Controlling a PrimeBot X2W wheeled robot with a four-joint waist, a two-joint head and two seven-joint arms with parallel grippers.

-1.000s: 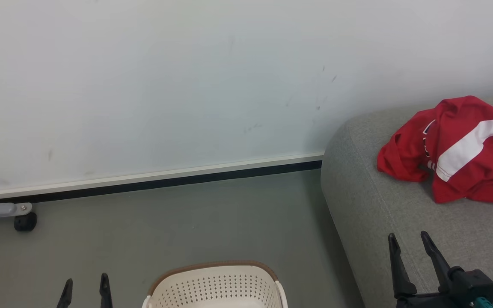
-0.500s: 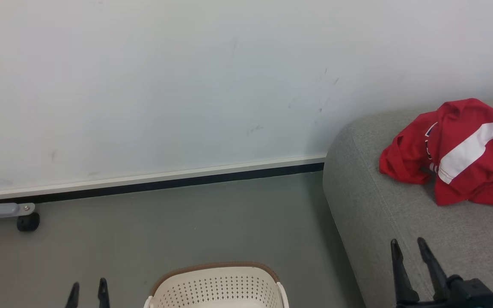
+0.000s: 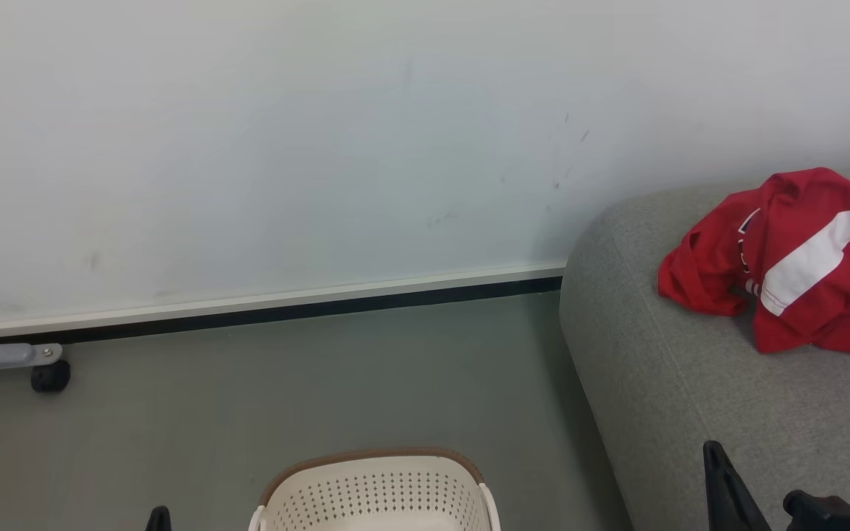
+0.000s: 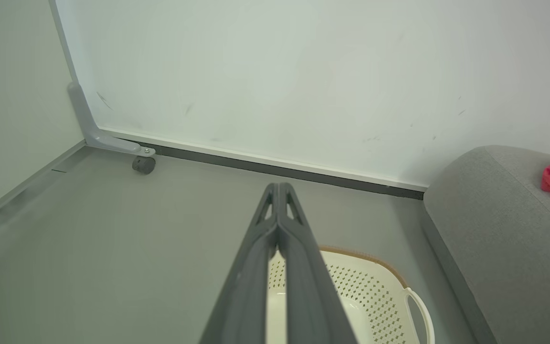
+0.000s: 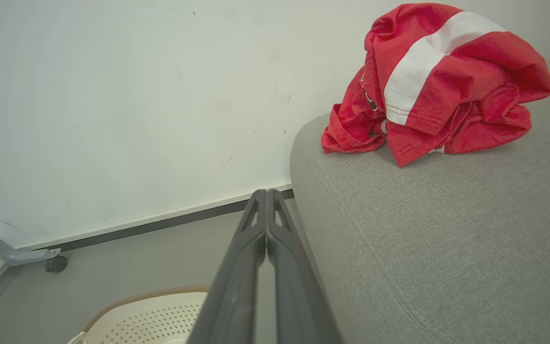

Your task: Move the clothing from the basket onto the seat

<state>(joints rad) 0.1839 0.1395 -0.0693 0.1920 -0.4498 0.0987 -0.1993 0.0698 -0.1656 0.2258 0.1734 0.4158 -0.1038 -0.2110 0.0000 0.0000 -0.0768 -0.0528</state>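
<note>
Far left, by the wall: castor (image 3: 49, 376) on the floor. Lower left: left gripper (image 4: 279, 188), fingers pressed together, nothing held, beside the basket. Bottom middle: basket (image 3: 373, 490), standing on the floor. Right: seat (image 3: 690, 383), clothing (image 3: 801, 258) heaped on top, well apart from the basket. Lower right: right gripper (image 5: 266, 192), fingers closed tight, empty, over the seat's near edge.

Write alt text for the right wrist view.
Red clothing with a white stripe lies bunched on a grey seat beside a white wall. The right tool, shut and empty, points toward the wall's base; a cream basket stands on the floor.
</note>
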